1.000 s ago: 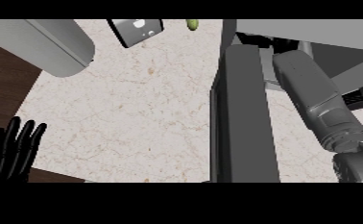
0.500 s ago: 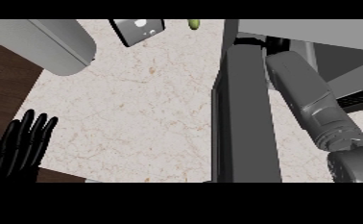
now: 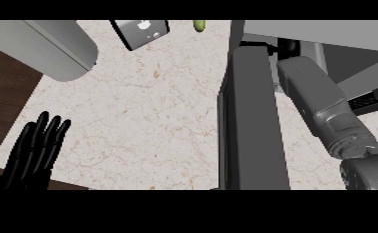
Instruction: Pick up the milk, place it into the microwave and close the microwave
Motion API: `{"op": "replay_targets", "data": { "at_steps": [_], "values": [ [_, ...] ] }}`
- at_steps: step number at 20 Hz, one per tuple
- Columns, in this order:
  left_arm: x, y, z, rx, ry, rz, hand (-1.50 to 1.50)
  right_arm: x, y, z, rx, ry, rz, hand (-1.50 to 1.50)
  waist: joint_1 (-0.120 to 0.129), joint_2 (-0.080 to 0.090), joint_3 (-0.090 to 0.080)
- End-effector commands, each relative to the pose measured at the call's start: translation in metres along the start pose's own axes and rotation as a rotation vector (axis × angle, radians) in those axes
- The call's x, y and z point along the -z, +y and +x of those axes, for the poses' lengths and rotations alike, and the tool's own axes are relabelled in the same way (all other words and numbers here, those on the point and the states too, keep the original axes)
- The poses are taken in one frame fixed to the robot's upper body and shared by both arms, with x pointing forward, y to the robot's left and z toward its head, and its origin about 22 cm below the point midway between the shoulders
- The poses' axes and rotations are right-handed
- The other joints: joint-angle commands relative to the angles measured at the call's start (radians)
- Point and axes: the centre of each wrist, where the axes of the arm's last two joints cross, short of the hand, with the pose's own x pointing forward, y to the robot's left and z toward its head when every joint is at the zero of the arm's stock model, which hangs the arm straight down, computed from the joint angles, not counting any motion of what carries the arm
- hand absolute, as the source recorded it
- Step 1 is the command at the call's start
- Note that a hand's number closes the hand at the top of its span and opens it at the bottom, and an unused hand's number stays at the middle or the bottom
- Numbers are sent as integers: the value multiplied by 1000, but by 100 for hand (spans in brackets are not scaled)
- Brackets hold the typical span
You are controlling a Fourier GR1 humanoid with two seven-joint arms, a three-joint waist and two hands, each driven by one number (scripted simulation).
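Fingers [image 3: 46, 132] of the left hand [image 3: 33, 157] extended and released, grasping nothing, resting at the view's lower left over the speckled table [image 3: 155, 112]. Beyond the fingertips: a grey cylindrical body [image 3: 52, 47], a dark-rimmed grey device [image 3: 142, 31] and a small green object [image 3: 199, 25]. Far to their right: the microwave door [image 3: 251, 122] on edge, with the right forearm [image 3: 321, 104] past it; right fingers hidden, state undeterminable. Milk not visible.

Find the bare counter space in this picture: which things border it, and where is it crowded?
The widest bare patch of counter lies between the left hand at lower left and the dark microwave door at right, below the small box and green item. It is crowded at right, where the right forearm reaches past the door.
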Motion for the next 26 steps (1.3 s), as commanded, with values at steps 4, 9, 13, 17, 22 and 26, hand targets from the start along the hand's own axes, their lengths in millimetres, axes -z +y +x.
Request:
{"op": "replay_targets", "data": {
  "at_steps": [4,9,13,17,22,26],
  "values": [
    [5,-11,-5,-2,2,-21,-150,1,-14,-8,21,6,12,-150,-11,-5,-1],
    [11,-16,-8,-1,24,-25,-150,-9,-14,-21,42,-5,22,-150,-33,-13,-1],
    [11,-26,-3,-29,5,-20,-150,-19,-12,-31,87,11,86,-150,-31,-19,0],
    [9,-30,-9,-7,30,-22,-150,-26,-12,-39,124,7,47,-150,-41,-22,0],
    [12,-38,-10,-10,33,-37,-150,-33,-11,-46,172,30,83,-150,-64,-37,-2],
    [17,-48,-12,-45,47,-73,-150,-49,-8,-60,207,18,121,-150,-82,-43,-2]
  ]
}}
